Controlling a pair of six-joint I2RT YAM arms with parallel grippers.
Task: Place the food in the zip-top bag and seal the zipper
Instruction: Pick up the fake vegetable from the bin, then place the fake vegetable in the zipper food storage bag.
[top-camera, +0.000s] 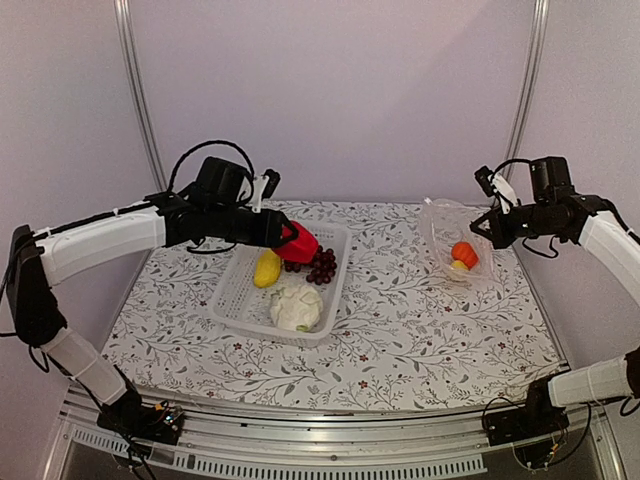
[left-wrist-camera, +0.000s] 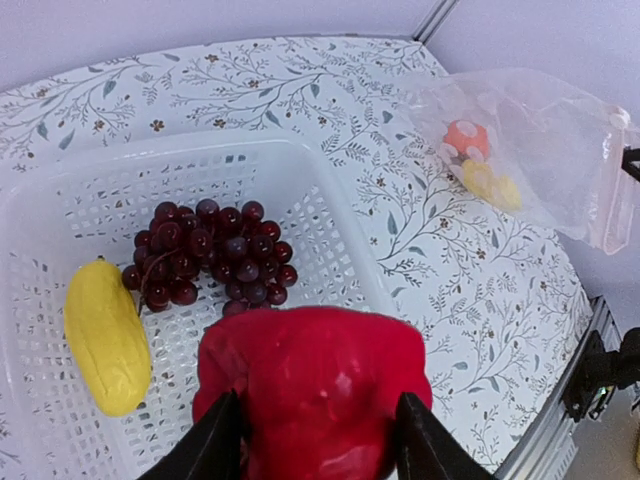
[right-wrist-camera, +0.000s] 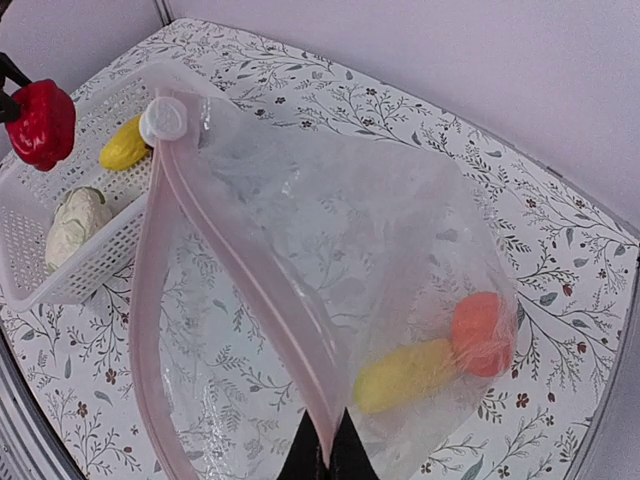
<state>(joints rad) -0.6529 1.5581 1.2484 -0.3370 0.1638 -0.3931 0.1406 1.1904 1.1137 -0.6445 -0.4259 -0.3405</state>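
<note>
Over the basket (top-camera: 232, 295), the left gripper (top-camera: 283, 233) is clamping the pepper (left-wrist-camera: 315, 380), jaws partway open around it. The right gripper (right-wrist-camera: 322, 450) is pinching the bag (right-wrist-camera: 300, 230) by its edge, fully closed.

Laboratory robot test cell: white panel walls (top-camera: 330, 100), aluminium frame posts (top-camera: 137, 100), floral-patterned tabletop (top-camera: 420, 340), left arm (top-camera: 100, 240) and right arm (top-camera: 612, 245) bolted to the near aluminium rail (top-camera: 330, 428).

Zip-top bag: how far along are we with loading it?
Done: the orange fruit and one yellow piece lie inside the zip-top bag. In hand: the left claw grips the red pepper above the basket; the right claw pinches the bag's rim. Left: the other yellow piece, grape bunch and cauliflower sit in the basket, and the zipper is unsealed.
</note>
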